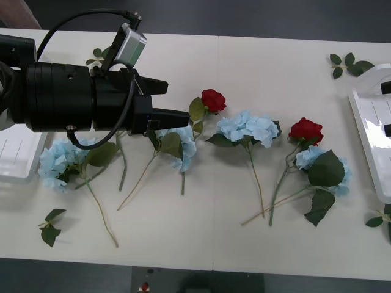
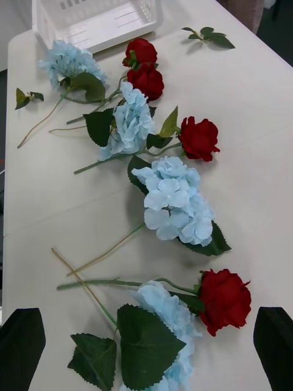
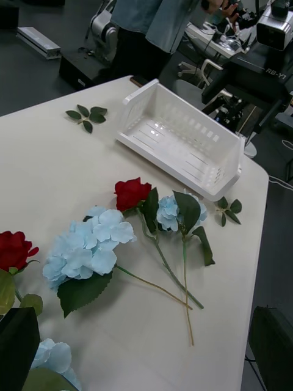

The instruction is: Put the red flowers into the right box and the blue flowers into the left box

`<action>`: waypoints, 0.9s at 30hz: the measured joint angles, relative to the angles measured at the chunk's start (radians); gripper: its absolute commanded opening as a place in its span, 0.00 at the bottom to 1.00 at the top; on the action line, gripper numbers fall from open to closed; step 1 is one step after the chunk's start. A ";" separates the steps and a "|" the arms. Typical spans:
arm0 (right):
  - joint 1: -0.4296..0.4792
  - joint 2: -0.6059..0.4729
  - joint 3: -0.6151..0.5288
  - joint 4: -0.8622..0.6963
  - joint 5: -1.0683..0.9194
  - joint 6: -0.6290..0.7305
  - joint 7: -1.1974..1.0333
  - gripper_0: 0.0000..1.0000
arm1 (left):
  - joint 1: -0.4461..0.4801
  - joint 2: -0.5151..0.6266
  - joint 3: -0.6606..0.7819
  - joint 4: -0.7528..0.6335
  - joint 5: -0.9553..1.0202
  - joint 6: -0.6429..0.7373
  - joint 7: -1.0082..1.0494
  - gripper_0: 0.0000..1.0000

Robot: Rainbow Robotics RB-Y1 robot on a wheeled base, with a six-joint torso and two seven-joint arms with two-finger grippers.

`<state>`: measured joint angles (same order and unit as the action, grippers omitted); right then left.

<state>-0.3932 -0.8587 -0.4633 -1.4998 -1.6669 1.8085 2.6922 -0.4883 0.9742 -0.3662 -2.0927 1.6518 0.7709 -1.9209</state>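
Red flowers and blue flowers lie scattered in a row across the white table. One red rose (image 1: 213,99) sits mid-table, another (image 1: 305,130) lies farther right. Blue clusters lie at the left (image 1: 58,160), centre (image 1: 247,127) and right (image 1: 324,162). My left gripper (image 1: 177,101) hovers open and empty over the left-centre stems, just left of the middle rose. The left box (image 1: 18,155) is at the left edge, partly hidden by the arm. The right box (image 1: 372,122) is at the right edge. My right gripper (image 2: 146,348) is open above a rose (image 2: 224,299) and a blue flower (image 2: 174,198).
Loose leaf sprigs lie at the back right (image 1: 349,64), front left (image 1: 50,226) and front right (image 1: 382,217). The table's front edge (image 1: 214,268) runs close below the stems. A person stands behind the right box (image 3: 183,134) in the left wrist view.
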 measured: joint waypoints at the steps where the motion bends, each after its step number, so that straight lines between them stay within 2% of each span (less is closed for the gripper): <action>1: 0.003 0.000 0.004 0.002 0.005 0.003 0.000 1.00 | 0.000 0.000 0.000 0.000 0.000 0.000 0.000 1.00; 8: 0.022 0.000 0.049 0.005 0.063 0.004 0.000 1.00 | 0.013 -0.014 -0.004 0.000 0.010 -0.002 0.000 1.00; 15: 0.022 0.000 0.052 0.005 0.139 0.003 -0.050 1.00 | 0.026 0.020 0.045 0.000 0.144 0.004 0.000 1.00; 18: 0.022 0.000 0.058 0.005 0.188 0.003 -0.263 1.00 | 0.026 0.077 0.101 0.005 0.161 0.102 0.026 1.00; 21: 0.022 0.000 0.079 -0.021 0.257 0.003 -0.513 1.00 | 0.027 0.124 0.151 0.032 0.164 0.208 0.171 1.00; 24: 0.040 0.000 0.087 -0.102 0.347 0.004 -0.658 1.00 | 0.037 0.151 0.198 0.069 0.157 0.334 0.337 1.00; 27: 0.085 0.000 0.073 -0.210 0.434 0.019 -0.832 1.00 | 0.068 0.163 0.244 0.086 0.095 0.443 0.403 1.00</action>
<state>-0.3086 -0.8588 -0.3904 -1.7100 -1.2325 1.8278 1.8597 -0.4202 1.1375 -0.1225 -2.0070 1.7471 1.2140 -1.5181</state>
